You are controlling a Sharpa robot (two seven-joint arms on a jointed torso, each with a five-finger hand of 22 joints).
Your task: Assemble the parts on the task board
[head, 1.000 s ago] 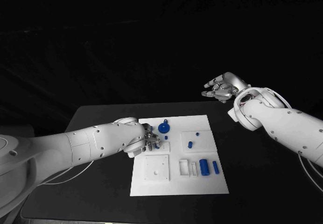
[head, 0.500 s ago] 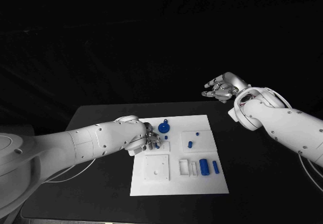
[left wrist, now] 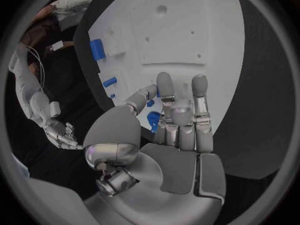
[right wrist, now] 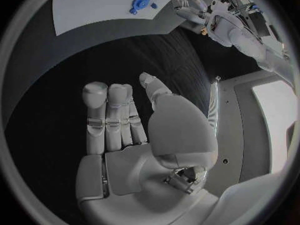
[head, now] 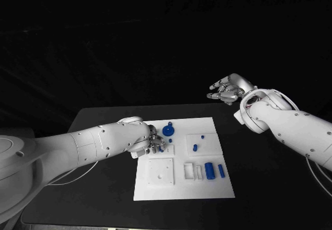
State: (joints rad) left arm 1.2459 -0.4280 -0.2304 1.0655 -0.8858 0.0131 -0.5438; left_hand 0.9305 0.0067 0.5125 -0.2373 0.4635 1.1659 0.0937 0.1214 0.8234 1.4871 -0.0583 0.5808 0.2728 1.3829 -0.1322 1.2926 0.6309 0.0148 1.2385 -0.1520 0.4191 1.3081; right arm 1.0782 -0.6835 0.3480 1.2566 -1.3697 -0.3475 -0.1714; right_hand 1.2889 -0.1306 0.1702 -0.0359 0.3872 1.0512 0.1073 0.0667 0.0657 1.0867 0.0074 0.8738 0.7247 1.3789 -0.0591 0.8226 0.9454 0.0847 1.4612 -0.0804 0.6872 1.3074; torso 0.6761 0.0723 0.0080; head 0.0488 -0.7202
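The white task board [head: 183, 184] lies mid-table. My left hand [head: 148, 140] rests fingers-down on its far-left part. A small blue part [left wrist: 153, 120] sits under those fingers beside the thumb. I cannot tell whether it is gripped. A round blue part with a handle [head: 169, 130] stands just beyond the left hand. Two small blue pegs [head: 195, 148] and two blue cylinders [head: 209, 169] lie to the right. My right hand [head: 227, 91] hangs high over the table's far right corner, fingers apart and holding nothing [right wrist: 125, 130].
A square white recess plate [head: 160, 171] and narrow white slots [head: 189, 171] take up the board's near half. Bare black table [head: 103, 191] runs along both sides of the board. The board's far end [right wrist: 94, 5] lies well away from the right hand.
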